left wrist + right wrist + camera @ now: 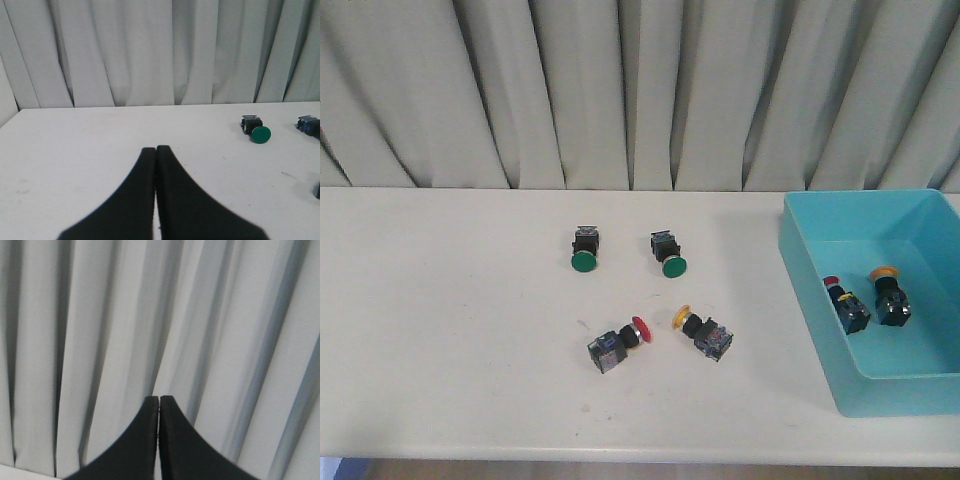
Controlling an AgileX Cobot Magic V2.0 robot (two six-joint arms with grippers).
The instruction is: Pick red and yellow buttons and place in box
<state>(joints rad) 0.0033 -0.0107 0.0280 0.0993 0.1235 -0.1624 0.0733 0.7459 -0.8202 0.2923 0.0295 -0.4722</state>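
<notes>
A red button (620, 343) and a yellow button (703, 332) lie on their sides on the white table, front of middle. The turquoise box (920, 390) stands at the right and holds another red button (847, 306) and another yellow button (890, 297). Neither gripper shows in the front view. My left gripper (156, 149) is shut and empty, held well above bare table at the left. My right gripper (159, 398) is shut and empty, facing only the curtain.
Two green-capped buttons lie behind the red and yellow ones, one on the left (584, 249) and one on the right (669, 254). The left green one also shows in the left wrist view (256, 130). A grey curtain (620, 90) hangs behind the table.
</notes>
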